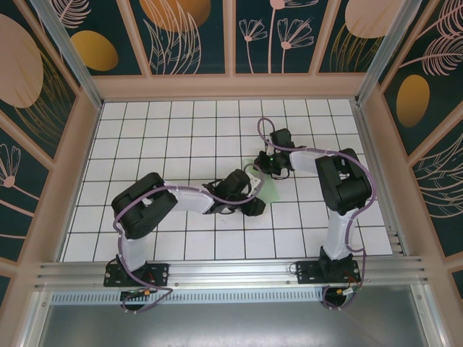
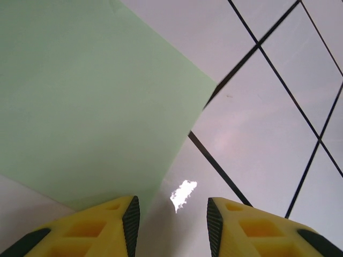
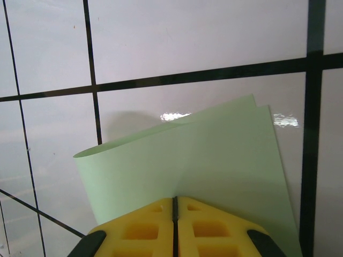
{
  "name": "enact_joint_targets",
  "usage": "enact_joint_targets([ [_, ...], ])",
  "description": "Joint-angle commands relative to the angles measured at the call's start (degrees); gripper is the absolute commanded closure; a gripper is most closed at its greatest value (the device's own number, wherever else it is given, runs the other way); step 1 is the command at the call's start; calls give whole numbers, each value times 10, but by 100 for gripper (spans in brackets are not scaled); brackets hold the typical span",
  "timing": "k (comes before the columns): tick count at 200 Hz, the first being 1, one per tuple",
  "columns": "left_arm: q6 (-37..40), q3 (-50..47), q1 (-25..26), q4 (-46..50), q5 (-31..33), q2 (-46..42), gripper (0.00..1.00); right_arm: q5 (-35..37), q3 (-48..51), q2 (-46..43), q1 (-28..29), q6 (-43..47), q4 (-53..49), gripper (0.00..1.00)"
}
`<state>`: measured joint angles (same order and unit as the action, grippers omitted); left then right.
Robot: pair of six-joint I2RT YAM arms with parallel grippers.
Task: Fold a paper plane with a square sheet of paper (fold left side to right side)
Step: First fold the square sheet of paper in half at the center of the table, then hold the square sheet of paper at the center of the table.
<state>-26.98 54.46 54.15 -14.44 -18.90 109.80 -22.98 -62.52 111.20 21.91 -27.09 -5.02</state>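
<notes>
The square sheet of paper (image 1: 269, 191) is pale green and lies mid-table between both grippers. In the right wrist view the sheet of paper (image 3: 214, 160) curls up off the tiles, one side bent over the other, two corners nearly meeting at the upper right. My right gripper (image 3: 174, 201) is shut with its tips on top of the sheet, and in the top view the right gripper (image 1: 271, 170) hangs over the sheet's far part. My left gripper (image 2: 171, 214) is open above bare tile with nothing between its fingers, its left finger (image 2: 107, 225) over the edge of the flat paper (image 2: 91, 101). It is a curled sheet, not a paper plane.
The white grid-tiled table (image 1: 181, 130) is walled by a wooden frame (image 1: 231, 87) at the back and sides. A metal rail (image 1: 231, 275) carries both arm bases at the near edge. Purple cables (image 1: 264, 134) loop off the right arm above the sheet.
</notes>
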Motion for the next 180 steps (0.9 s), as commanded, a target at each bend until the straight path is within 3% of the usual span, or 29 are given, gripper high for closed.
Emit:
enact_joint_targets([
  [1, 3, -20, 12, 18, -29, -14, 59, 30, 7, 36, 8, 3, -40, 89],
  [87, -21, -17, -4, -18, -19, -91, 52, 22, 0, 28, 9, 2, -41, 89],
  [129, -44, -6, -42, -49, -23, -40, 53, 20, 0, 27, 9, 2, -40, 89],
  [180, -54, 9, -44, -69, -33, 12, 53, 13, -1, 22, 9, 3, -37, 89],
])
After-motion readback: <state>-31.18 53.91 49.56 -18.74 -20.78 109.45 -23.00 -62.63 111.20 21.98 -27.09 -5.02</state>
